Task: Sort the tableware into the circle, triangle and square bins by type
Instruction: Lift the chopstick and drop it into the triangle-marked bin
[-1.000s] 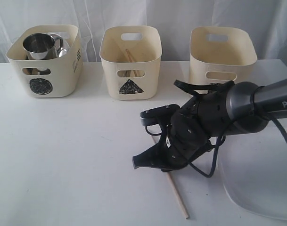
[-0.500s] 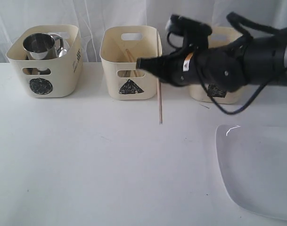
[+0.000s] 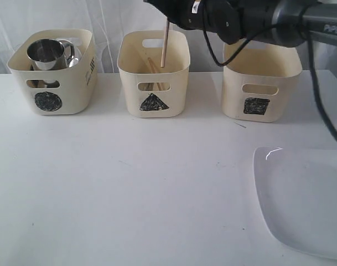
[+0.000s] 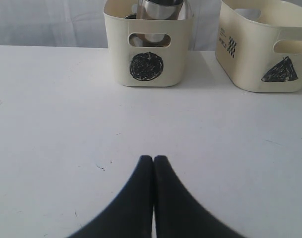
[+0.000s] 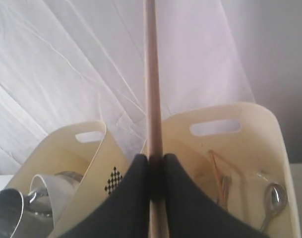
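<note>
Clamps a chopstick [image 3: 164,44] nearly upright in the right gripper [image 5: 153,157] over the triangle bin [image 3: 176,88]. Presses the fingers of the left gripper [image 4: 153,158] together above the table [image 4: 51,124].

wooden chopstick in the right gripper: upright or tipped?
Upright. The wooden chopstick hangs near vertical from the right gripper, jaws shut on its upper end, lower tip over the cream triangle-marked plastic bin.
</note>
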You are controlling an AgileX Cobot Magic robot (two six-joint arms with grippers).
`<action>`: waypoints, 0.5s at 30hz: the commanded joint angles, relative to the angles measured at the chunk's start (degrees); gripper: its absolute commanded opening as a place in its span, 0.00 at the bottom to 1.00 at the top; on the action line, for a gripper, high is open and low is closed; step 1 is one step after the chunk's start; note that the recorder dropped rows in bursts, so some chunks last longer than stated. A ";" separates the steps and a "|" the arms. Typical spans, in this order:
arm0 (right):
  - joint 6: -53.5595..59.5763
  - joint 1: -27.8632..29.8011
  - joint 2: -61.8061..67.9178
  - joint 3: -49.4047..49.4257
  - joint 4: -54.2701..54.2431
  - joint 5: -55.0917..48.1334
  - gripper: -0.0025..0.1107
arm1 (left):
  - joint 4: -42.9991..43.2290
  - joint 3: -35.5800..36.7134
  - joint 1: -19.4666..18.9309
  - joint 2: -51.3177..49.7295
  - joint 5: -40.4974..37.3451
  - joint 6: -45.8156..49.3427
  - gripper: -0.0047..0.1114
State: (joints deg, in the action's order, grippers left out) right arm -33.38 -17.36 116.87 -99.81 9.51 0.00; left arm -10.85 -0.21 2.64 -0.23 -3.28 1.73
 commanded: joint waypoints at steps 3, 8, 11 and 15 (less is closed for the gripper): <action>2.13 1.37 8.72 -10.86 0.60 -1.82 0.02 | -0.10 0.21 -0.19 0.23 0.27 -0.21 0.04; 3.98 1.52 11.26 -13.00 0.60 -3.75 0.09 | -0.10 0.21 -0.19 0.23 0.27 -0.21 0.04; 3.86 1.52 11.86 -13.09 0.60 -2.22 0.20 | -0.10 0.21 -0.19 0.23 0.27 -0.21 0.04; 4.63 1.52 11.85 -13.09 0.60 -3.86 0.30 | -0.10 0.21 -0.19 0.23 0.27 -0.21 0.04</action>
State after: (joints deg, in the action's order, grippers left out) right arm -30.15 -16.33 129.00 -112.36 9.51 -3.31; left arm -10.85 -0.21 2.64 -0.23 -3.28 1.73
